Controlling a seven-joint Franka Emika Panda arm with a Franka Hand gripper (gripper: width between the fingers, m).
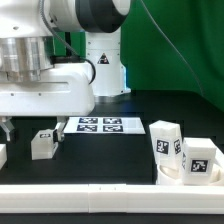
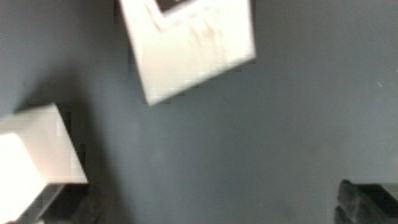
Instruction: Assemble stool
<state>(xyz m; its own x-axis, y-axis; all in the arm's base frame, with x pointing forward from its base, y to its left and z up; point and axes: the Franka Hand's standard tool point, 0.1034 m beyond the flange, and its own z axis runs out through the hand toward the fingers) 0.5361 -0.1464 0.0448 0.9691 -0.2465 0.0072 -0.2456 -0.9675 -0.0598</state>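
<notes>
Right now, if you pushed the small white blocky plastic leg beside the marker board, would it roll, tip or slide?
The white blocky leg shows flat faces, so it would probably slide, not roll. It sits low on the black table, so tipping seems unlikely. It looks rigid and smooth, so a grip might slip.

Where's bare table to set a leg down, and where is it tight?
Widest free patch: the black table between the marker board, the border rail, the small leg and the upright leg. Crowded at the exterior view's right, where that leg stands on the seat, and at its left under the gripper.
</notes>
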